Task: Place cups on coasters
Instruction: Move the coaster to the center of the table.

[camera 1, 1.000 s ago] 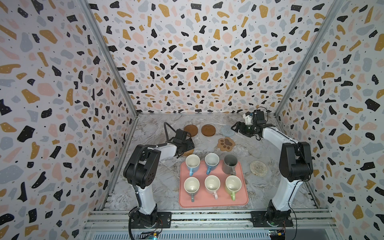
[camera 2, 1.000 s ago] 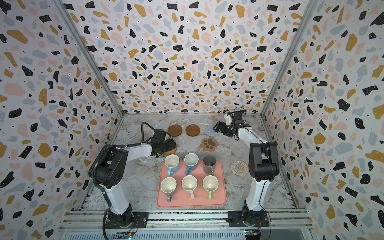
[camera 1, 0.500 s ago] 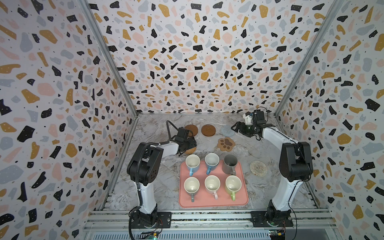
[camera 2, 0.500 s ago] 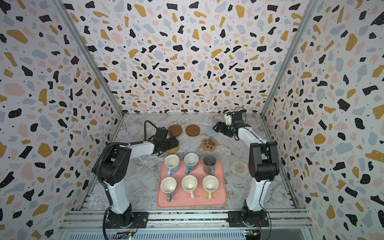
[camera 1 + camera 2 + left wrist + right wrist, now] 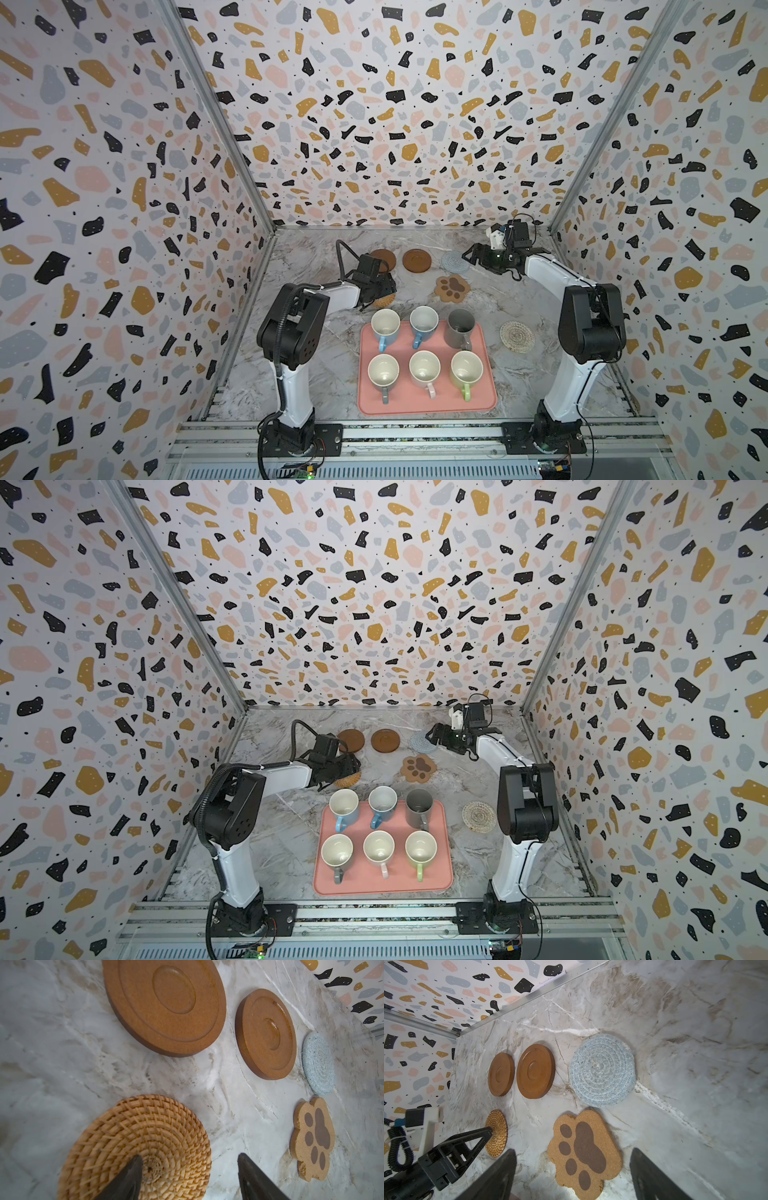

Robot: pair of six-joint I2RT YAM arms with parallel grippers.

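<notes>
Three walls close the cell in, a back wall (image 5: 395,124) and two side walls (image 5: 83,208), all papered in a white terrazzo print with black, ochre, pink and grey-blue flecks. Silver metal posts (image 5: 218,112) run down the two back corners. The desk (image 5: 316,374) is a pale grey marble-look slab with brown veins, evenly lit, and a slotted aluminium rail (image 5: 415,434) spans its near edge.

I see a marble table (image 5: 316,374) with a pink tray (image 5: 428,409) at the front. Behind it lie two wooden discs (image 5: 416,260), a blue mat (image 5: 453,262), a paw mat (image 5: 453,287) and a rattan mat (image 5: 145,1132), apparently flat. A pale mat (image 5: 517,336) lies beside the tray.
</notes>
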